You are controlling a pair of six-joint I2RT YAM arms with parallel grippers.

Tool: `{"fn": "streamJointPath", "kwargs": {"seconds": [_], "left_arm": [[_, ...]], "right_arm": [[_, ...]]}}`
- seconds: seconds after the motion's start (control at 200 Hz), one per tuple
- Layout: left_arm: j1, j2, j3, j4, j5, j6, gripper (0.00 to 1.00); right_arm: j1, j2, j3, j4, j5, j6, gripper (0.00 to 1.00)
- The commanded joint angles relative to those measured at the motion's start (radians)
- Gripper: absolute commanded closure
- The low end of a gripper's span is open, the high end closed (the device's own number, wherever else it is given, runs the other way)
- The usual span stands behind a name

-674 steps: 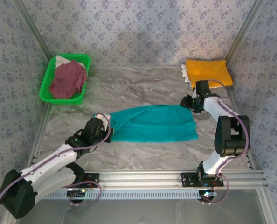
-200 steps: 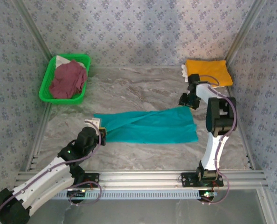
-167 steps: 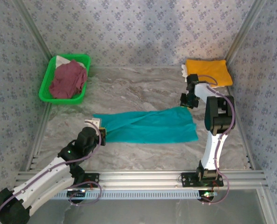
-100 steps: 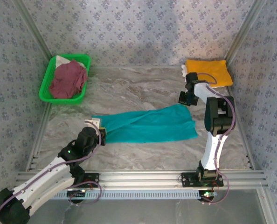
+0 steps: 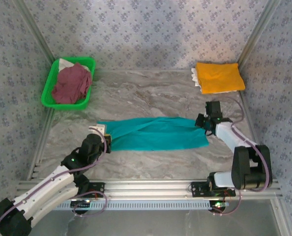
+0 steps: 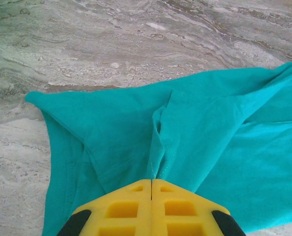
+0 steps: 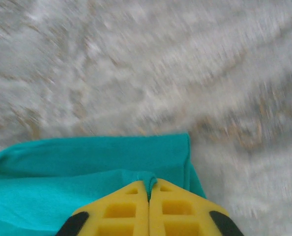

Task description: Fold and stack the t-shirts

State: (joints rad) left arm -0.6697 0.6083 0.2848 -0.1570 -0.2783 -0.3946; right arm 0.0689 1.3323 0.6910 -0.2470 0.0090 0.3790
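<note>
Teal t-shirt (image 5: pixel 156 133) lies stretched out; left gripper (image 6: pixel 151 182) is clamped tight on its left end, right gripper (image 7: pixel 149 186) on its right end.

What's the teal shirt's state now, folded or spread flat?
Partly folded: the teal shirt lies as a long doubled band, left gripper and right gripper pinching its ends.

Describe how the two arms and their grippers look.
The left arm and right arm are white tubular links with bulky black joint housings, a thin purplish cable looping along each. The left gripper and right gripper are yellow blocks with square recesses, black at the base.
</note>
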Motion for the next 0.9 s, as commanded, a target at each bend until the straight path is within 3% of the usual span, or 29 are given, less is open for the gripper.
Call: {"fn": "streamJointPath", "kwargs": {"seconds": [0.0,0.055,0.115,0.325,0.43,0.615,0.75,0.894], "left_arm": [[-0.004,-0.016,-0.012,0.004,-0.018,-0.012,1.00],[-0.005,-0.019,-0.013,0.004,-0.018,-0.012,1.00],[-0.005,-0.022,-0.014,0.004,-0.021,-0.012,1.00],[-0.004,-0.027,-0.016,0.004,-0.020,-0.012,1.00],[-0.004,-0.030,-0.016,0.004,-0.019,-0.011,1.00],[-0.004,-0.046,-0.021,-0.001,-0.021,-0.012,1.00],[-0.003,-0.065,-0.026,-0.006,-0.024,-0.013,1.00],[-0.004,-0.070,-0.028,-0.006,-0.024,-0.013,1.00]], "right_arm": [[-0.005,-0.040,-0.050,0.003,0.016,0.070,0.88],[-0.009,-0.049,-0.059,-0.030,0.005,0.085,0.83],[-0.013,-0.056,-0.061,-0.059,-0.006,0.092,0.67],[-0.079,-0.110,0.017,-0.067,-0.140,0.058,0.63],[-0.071,-0.007,0.166,-0.129,-0.228,0.002,0.63],[0.001,0.287,0.474,-0.399,-0.227,-0.115,0.58],[0.037,0.390,0.493,-0.436,-0.257,-0.128,0.47],[0.071,0.486,0.493,-0.467,-0.269,-0.158,0.46]]}}
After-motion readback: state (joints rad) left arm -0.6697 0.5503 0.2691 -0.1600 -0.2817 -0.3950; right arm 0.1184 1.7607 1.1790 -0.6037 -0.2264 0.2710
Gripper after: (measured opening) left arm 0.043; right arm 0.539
